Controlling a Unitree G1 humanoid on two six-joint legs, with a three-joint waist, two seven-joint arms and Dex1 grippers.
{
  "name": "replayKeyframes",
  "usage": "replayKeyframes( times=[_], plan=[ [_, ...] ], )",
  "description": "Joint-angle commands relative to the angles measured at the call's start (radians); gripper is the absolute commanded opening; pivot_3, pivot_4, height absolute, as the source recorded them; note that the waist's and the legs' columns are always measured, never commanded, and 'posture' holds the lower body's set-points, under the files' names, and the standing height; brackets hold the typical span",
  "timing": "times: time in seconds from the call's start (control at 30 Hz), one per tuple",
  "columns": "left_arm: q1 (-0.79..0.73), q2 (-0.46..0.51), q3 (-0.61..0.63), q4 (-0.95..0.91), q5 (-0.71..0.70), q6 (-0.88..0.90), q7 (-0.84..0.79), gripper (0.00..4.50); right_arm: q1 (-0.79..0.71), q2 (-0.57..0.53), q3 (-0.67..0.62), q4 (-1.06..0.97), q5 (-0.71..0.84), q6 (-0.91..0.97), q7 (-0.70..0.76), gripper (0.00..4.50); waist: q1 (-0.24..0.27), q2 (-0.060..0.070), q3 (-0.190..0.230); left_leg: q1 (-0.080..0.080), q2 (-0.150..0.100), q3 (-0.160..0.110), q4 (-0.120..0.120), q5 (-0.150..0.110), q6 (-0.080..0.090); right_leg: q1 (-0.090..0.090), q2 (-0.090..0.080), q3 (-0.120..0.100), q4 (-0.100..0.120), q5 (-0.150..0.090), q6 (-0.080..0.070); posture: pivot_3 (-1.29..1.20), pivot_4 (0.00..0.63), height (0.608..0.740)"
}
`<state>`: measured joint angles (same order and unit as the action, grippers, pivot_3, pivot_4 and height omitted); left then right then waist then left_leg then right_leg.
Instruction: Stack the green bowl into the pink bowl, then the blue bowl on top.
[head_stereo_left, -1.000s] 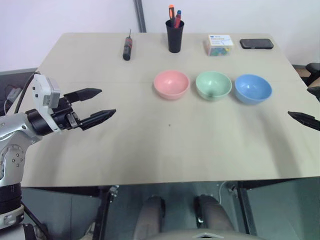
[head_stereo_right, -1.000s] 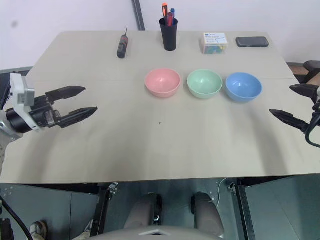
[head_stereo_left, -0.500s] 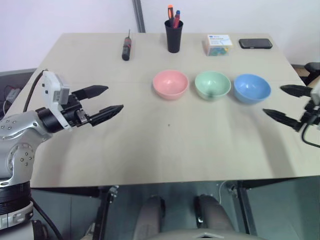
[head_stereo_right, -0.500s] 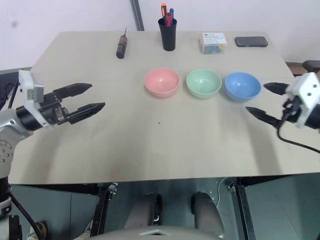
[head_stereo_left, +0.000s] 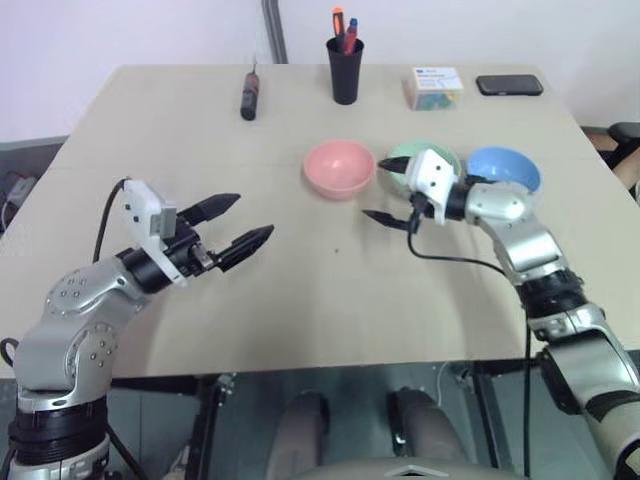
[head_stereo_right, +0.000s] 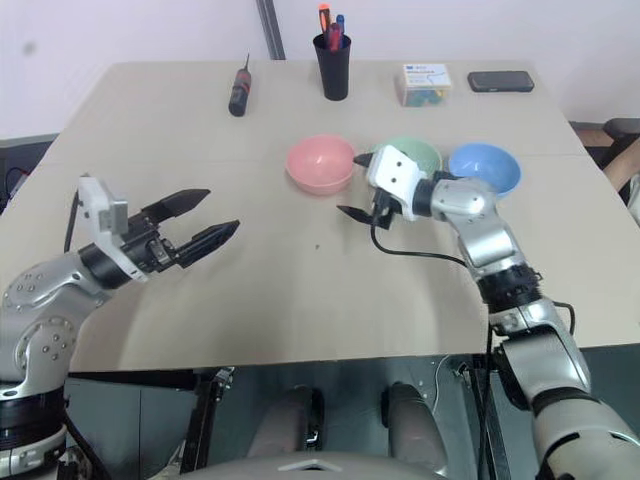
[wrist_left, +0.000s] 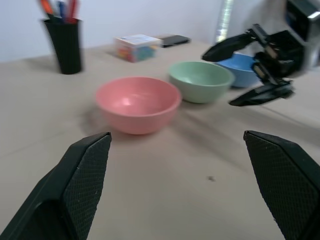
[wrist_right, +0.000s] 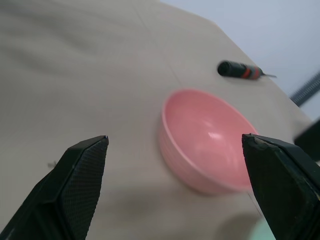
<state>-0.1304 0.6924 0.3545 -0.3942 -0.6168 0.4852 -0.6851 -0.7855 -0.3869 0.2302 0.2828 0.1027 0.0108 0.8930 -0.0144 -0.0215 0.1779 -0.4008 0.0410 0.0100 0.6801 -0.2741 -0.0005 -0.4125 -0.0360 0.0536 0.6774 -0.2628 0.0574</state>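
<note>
Bowls sit unstacked before us, pink bowl (head_stereo_left: 339, 167), green bowl (wrist_left: 201, 81), blue bowl (head_stereo_left: 505, 169), while our left gripper (head_stereo_left: 240, 225) and right gripper (head_stereo_left: 384, 191) both gape empty.

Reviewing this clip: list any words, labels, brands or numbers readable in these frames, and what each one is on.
No text can be read in any view.
Small box at the far edge of the table: a blue strip on its white lid, print too small to read.
Phone: dark, no marking legible.
Pink bowl, green bowl, blue bowl: plain, no labels.
Black pen cup and screwdriver: no legible marking.
</note>
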Motion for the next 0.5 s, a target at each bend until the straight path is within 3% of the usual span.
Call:
replayKeyframes(
  times=[0.03,0.1,0.2,0.3,0.5],
  plan=[
    [-0.102,0.056,-0.093,-0.063,0.127,0.037,0.092,4.50,0.057,-0.025,-0.062,-0.102,0.062,0.003,0.025,4.47,0.006,0.000,0.000,0.000,0.000,-0.001,0.000,0.000,0.000,0.000,0.000,-0.001,0.000,0.000,0.000,0.00,0.150,0.740],
    [-0.249,0.178,-0.259,-0.017,0.304,0.046,0.053,4.50,0.120,-0.053,-0.088,-0.184,0.068,0.045,0.002,4.47,0.024,-0.001,0.000,0.000,-0.001,-0.004,0.000,0.000,0.000,0.002,0.000,-0.004,0.000,0.000,0.000,0.00,0.150,0.740],
    [-0.461,0.271,-0.449,0.108,0.424,0.030,-0.094,4.50,0.191,-0.082,-0.133,-0.298,0.079,0.130,-0.052,4.47,0.027,0.001,0.001,-0.001,-0.001,-0.005,0.002,0.000,0.000,0.002,0.001,-0.006,0.001,0.000,0.000,0.00,0.150,0.740],
    [-0.635,0.264,-0.598,0.252,0.521,-0.021,-0.221,4.50,0.280,-0.121,-0.188,-0.438,0.094,0.229,-0.104,4.47,0.010,0.003,0.000,0.002,-0.001,0.000,0.001,0.000,0.000,0.002,0.002,0.000,0.001,0.000,0.000,0.00,0.150,0.740],
    [-0.882,0.134,-0.808,0.603,0.711,-0.222,-0.367,4.50,0.540,-0.212,-0.375,-0.771,0.166,0.457,-0.188,4.47,0.009,0.002,0.000,-0.005,0.000,-0.002,0.001,0.000,0.000,-0.002,0.003,-0.002,-0.001,0.000,0.000,0.00,0.150,0.740]
  ],
)
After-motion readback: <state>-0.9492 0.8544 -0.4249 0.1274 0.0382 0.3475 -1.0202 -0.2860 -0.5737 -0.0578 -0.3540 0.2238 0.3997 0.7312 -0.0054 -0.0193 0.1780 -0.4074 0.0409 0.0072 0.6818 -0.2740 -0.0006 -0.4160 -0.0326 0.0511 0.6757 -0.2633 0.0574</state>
